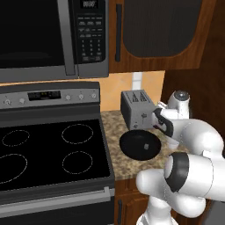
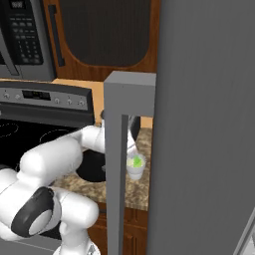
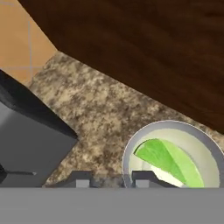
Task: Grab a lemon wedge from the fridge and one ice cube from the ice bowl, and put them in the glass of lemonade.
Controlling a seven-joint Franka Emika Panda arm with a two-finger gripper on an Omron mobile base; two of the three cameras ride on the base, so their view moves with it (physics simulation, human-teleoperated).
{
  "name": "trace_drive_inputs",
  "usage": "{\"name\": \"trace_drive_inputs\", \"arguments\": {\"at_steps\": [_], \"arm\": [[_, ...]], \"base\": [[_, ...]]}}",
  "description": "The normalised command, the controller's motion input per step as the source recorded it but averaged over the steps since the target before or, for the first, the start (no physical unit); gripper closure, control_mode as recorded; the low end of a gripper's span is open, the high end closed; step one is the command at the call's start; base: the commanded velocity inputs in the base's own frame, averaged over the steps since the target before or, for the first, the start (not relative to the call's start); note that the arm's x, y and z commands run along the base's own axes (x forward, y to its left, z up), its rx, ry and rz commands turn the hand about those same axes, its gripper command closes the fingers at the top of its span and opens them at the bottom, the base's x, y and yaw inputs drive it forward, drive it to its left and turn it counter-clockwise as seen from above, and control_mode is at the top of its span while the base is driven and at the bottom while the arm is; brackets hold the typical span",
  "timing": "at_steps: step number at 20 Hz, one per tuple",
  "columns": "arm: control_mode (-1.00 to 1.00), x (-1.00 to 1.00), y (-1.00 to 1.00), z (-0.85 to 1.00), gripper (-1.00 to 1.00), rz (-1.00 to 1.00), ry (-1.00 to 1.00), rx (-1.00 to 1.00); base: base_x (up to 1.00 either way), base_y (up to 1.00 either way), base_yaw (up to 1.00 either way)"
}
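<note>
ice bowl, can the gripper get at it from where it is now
Probably yes. The ice bowl sits open on the counter in front of the toaster, with nothing over it. The gripper hangs just beside it, above the glass of lemonade, where the lemon wedge already lies.

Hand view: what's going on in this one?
The arm reaches over the counter by the toaster. Its gripper, jaws nearly shut and holding nothing, hangs just above the glass of lemonade. The lemon wedge already lies in the glass. The ice bowl sits in front of the toaster; no ice shows in the glass yet.
</note>
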Motion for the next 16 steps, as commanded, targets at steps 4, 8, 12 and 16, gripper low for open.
{"name": "trace_drive_inputs", "arguments": {"at_steps": [4, 8, 12, 16], "arm": [[-1.00, 0.17, -0.19, -0.64, 1.00, 0.00, 0.29, -0.08], [-1.00, 0.09, -0.37, -0.23, 1.00, 0.00, 0.12, 0.00], [-1.00, 0.00, -0.40, -0.07, 1.00, 0.00, 0.04, 0.02], [-1.00, -0.01, -0.18, -0.40, 1.00, 0.00, 0.07, 0.00]], "base": [[0.00, 0.00, 0.00], [0.00, 0.00, 0.00], [0.00, 0.00, 0.00], [0.00, 0.00, 0.00]]}}
